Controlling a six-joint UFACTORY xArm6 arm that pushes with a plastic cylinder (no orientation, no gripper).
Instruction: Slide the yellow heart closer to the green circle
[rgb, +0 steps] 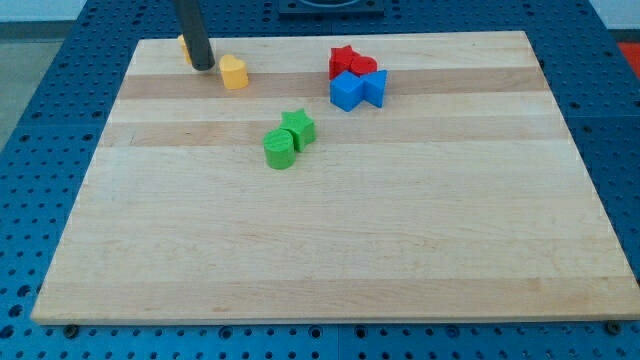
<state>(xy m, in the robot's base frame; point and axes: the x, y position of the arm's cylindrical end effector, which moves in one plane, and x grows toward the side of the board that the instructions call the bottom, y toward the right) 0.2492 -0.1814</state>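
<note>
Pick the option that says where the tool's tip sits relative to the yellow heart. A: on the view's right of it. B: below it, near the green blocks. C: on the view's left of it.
C: my tip rests just to the view's left of the yellow heart, near the board's top edge.

Besides that there's a green star (300, 127) mid-board, a red star (343, 60) touching another red block (364, 66) up top, two blue blocks (346, 91) (375, 86) just below them, and an orange block (185, 46) peeking out top-left on the wooden board (330, 250).
</note>
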